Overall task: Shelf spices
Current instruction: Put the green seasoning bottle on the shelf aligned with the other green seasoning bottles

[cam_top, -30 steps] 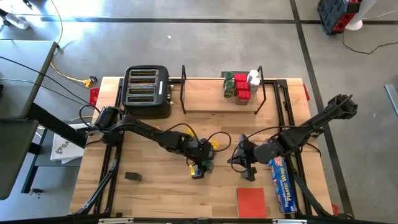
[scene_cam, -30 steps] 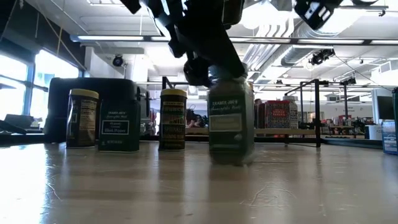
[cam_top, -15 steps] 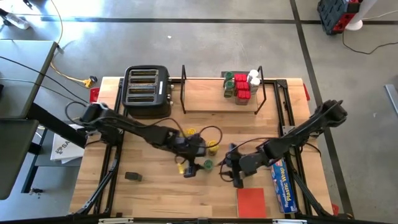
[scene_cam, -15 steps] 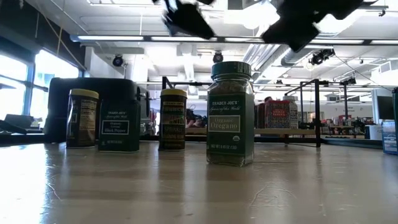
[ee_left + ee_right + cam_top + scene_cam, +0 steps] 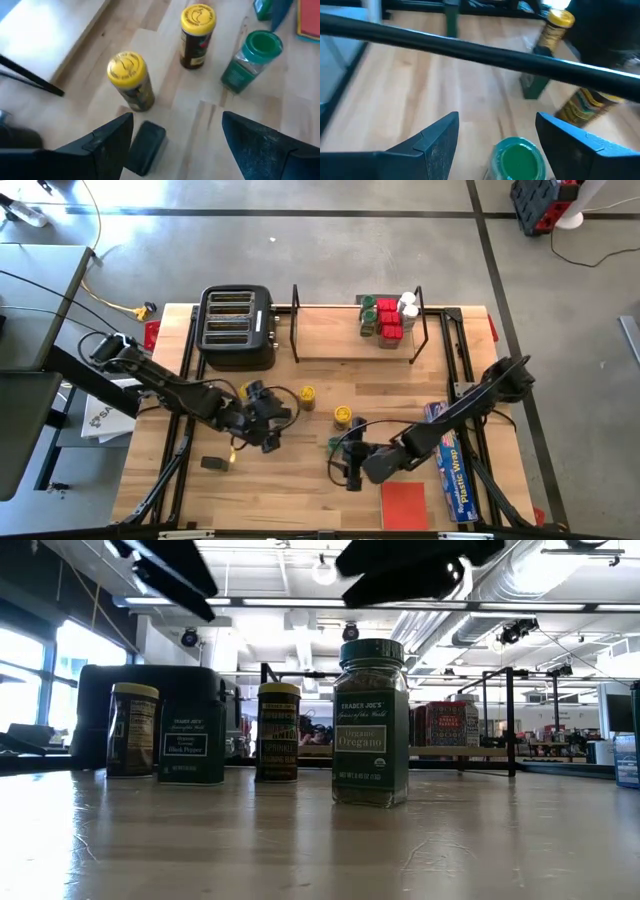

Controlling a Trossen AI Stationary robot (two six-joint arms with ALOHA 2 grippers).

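An oregano jar with a green lid (image 5: pixel 335 443) (image 5: pixel 371 725) stands upright on its base on the table. My right gripper (image 5: pixel 350 465) (image 5: pixel 492 135) hangs open above it and just to its right, its fingers standing either side of the lid (image 5: pixel 517 159) without touching. My left gripper (image 5: pixel 267 430) (image 5: pixel 175 145) is open over the table's left middle. In front of it stand two yellow-lidded jars (image 5: pixel 127 80) (image 5: pixel 197 30) and a black tin (image 5: pixel 145 147). The shelf (image 5: pixel 330 330) at the far edge holds several spices (image 5: pixel 388 318).
A black toaster (image 5: pixel 238 327) stands left of the shelf. A blue plastic-wrap box (image 5: pixel 450 465) and a flat red square (image 5: pixel 405 505) lie at the near right. A small dark object (image 5: pixel 214 464) lies at the near left. Bare wood lies between the jars and the shelf.
My left gripper has let go of the oregano jar, which now stands upright on the table, and has drawn back up and toward the table's left edge. My right gripper has gone toward the left and near edges, up to the jar.
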